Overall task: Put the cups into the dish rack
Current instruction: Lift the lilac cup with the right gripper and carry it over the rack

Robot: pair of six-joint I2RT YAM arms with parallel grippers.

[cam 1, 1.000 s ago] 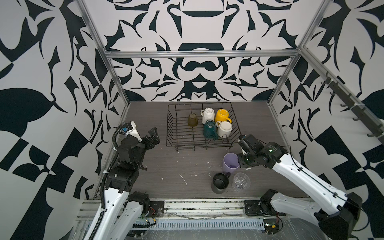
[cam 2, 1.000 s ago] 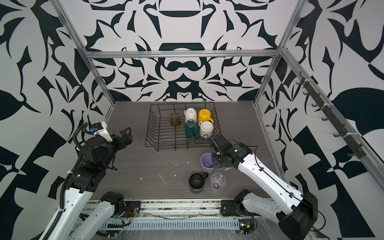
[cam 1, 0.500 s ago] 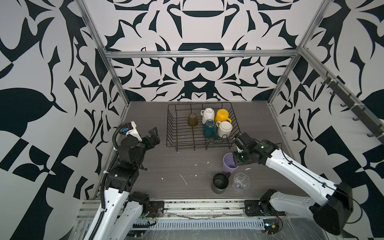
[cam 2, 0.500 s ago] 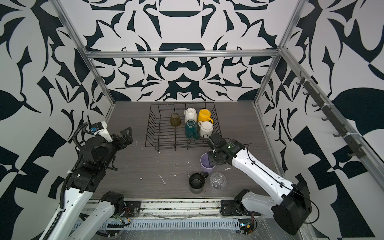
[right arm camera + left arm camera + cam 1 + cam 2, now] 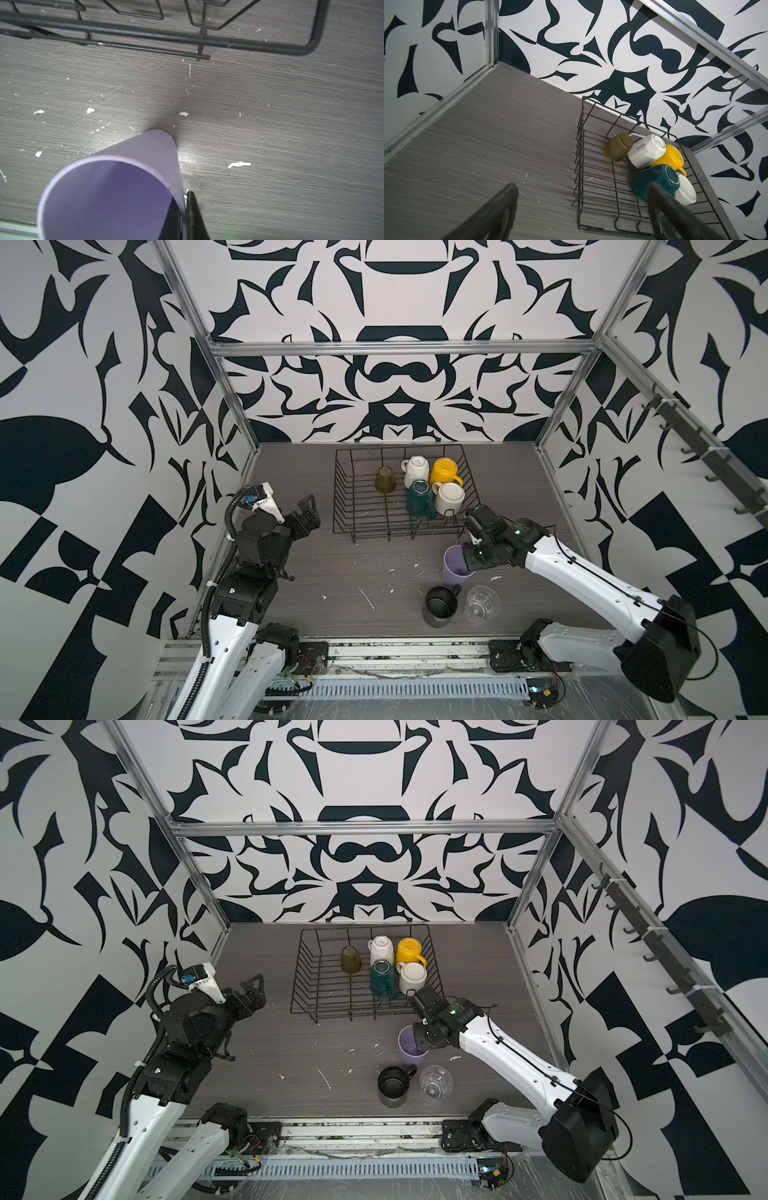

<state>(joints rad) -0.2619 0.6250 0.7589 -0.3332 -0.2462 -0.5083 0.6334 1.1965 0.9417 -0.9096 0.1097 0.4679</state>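
The lilac tumbler [image 5: 456,568] stood mouth up on the desk [image 5: 332,572], right of centre in both top views and just below the near right corner of the dish rack [image 5: 357,506]; whether its base had left the surface I could not tell. The right jaws were closed on its rim, and the right wrist view showed one dark finger [image 5: 194,216] against the outside of the wall and the other inside the tumbler [image 5: 124,176]. Just below it, toward the lower edge of the frame, sat the black mug [image 5: 440,606] with the clear glass [image 5: 482,605] beside it on the right. Inside the rack, bunched toward its upper right, were the amber glass [image 5: 385,480], cream faceted mug [image 5: 416,471], yellow mug [image 5: 444,471], teal faceted mug [image 5: 420,498] and white mug [image 5: 449,497], bottoms showing. At the left of the frame the left arm [image 5: 257,547] hung over bare desk, well apart from the rack, its left jaws spread wide with nothing between them.
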